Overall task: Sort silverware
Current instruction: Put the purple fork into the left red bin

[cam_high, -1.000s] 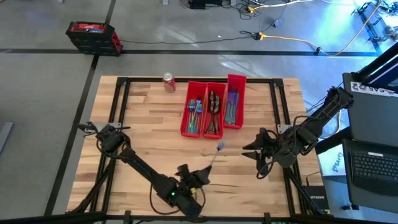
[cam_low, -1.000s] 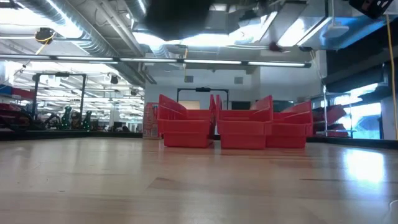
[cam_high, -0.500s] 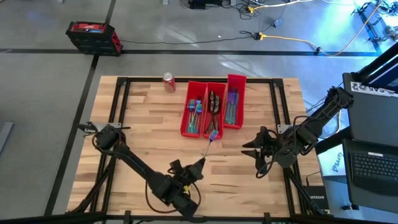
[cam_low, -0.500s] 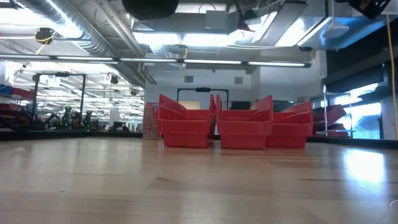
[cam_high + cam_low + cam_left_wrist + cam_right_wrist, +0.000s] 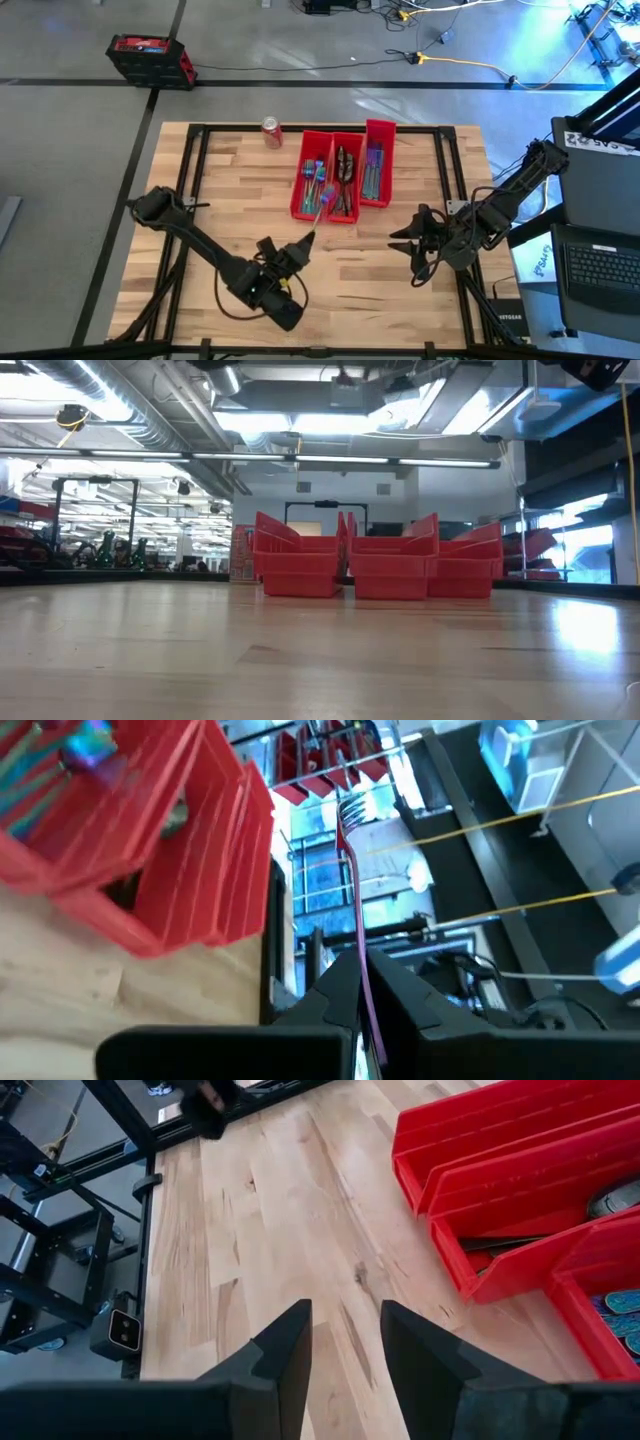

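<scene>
- The handle end of the fork [image 5: 352,880] is hidden between the left gripper [image 5: 362,988] fingers
- The silverware [image 5: 320,180] pieces in the red bins [image 5: 340,170] can be told apart from above
- Bin contents are hidden in the low view

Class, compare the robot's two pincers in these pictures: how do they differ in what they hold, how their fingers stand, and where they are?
The left pincer is shut on a fork; the right pincer holds nothing.
The left pincer's fingers pinch the fork's handle; the right pincer's fingers stand apart.
The left pincer reaches toward the red bins, its fork over the leftmost bin; the right pincer waits beside the table's right edge.
Both are dark, two-fingered and above the wooden table.
</scene>
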You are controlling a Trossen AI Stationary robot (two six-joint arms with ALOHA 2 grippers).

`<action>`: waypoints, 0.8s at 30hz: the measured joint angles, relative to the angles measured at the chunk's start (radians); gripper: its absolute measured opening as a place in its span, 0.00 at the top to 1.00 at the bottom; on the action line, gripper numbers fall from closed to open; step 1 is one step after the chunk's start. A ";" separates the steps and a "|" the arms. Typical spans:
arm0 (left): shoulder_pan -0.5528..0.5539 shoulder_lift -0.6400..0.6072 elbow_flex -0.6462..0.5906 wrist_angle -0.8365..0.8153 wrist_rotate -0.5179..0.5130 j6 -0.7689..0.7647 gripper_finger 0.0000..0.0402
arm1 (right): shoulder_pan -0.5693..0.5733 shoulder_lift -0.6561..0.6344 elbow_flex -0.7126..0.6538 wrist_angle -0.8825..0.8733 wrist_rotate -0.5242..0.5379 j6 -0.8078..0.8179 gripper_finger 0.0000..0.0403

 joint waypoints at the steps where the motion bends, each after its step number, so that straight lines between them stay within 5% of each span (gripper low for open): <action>1: 0.011 -0.007 -0.015 0.009 0.005 0.000 1.00 | 0.000 0.000 0.000 -0.001 0.000 -0.001 0.73; 12: 0.153 -0.048 -0.204 0.370 0.070 -0.011 1.00 | 0.000 0.000 0.000 -0.012 -0.005 -0.015 0.73; 24: 0.301 -0.048 -0.213 0.385 0.110 0.005 1.00 | 0.000 0.001 0.000 -0.027 -0.029 -0.013 0.73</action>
